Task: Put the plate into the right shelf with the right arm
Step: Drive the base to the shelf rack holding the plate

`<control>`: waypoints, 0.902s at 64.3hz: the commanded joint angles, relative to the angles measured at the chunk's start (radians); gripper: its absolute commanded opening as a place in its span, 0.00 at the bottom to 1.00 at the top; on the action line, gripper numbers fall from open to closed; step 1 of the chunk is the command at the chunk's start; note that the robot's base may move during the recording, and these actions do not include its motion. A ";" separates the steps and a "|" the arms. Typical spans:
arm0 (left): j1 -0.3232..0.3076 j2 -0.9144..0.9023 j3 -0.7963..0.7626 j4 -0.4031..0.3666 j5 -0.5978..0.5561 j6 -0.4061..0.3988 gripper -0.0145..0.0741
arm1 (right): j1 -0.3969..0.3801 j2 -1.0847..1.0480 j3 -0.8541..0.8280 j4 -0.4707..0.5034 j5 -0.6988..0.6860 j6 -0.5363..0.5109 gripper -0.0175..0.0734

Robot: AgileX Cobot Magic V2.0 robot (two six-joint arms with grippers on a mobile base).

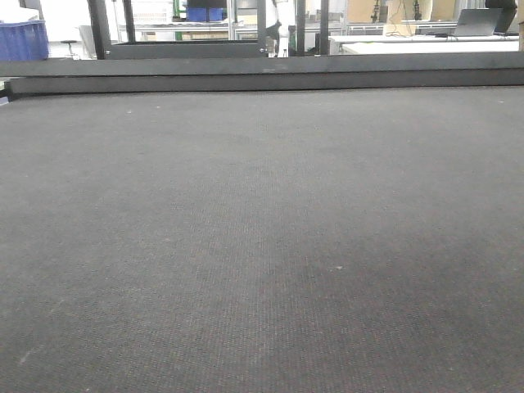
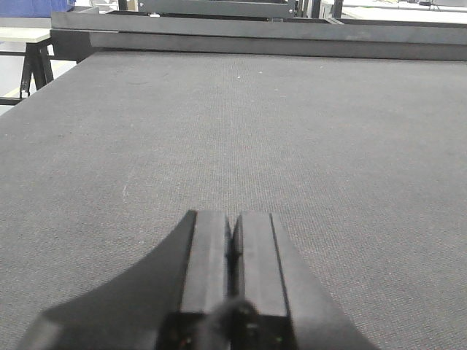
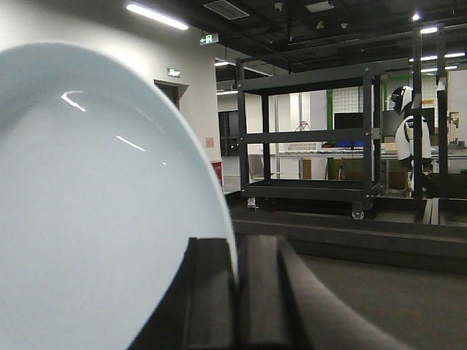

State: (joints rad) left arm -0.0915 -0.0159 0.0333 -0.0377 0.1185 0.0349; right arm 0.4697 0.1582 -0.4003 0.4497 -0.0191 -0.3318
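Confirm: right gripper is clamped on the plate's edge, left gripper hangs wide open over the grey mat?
No: the left gripper is shut, with nothing in it, as the left wrist view shows. It does hang over the grey mat, and the right gripper is clamped on the plate at its edge.

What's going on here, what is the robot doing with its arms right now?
The right gripper is clamped on the rim of a white plate, holding it lifted and roughly upright. The left gripper is shut and empty, low over the grey table mat. A black metal shelf shows in the right wrist view, but the plate is not placed yet.
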 commanded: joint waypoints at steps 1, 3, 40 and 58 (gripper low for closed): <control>0.001 -0.005 0.008 -0.004 -0.086 -0.003 0.11 | -0.008 0.010 -0.027 0.005 -0.098 -0.005 0.26; 0.001 -0.005 0.008 -0.004 -0.086 -0.003 0.11 | -0.008 0.010 -0.027 0.005 -0.098 -0.005 0.26; 0.001 -0.005 0.008 -0.004 -0.086 -0.003 0.11 | -0.008 0.010 -0.027 0.005 -0.098 -0.005 0.26; 0.001 -0.005 0.008 -0.004 -0.086 -0.003 0.11 | -0.008 0.010 -0.027 0.005 -0.098 -0.005 0.26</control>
State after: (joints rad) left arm -0.0915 -0.0159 0.0333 -0.0377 0.1185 0.0349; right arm 0.4697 0.1582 -0.3964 0.4518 -0.0253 -0.3318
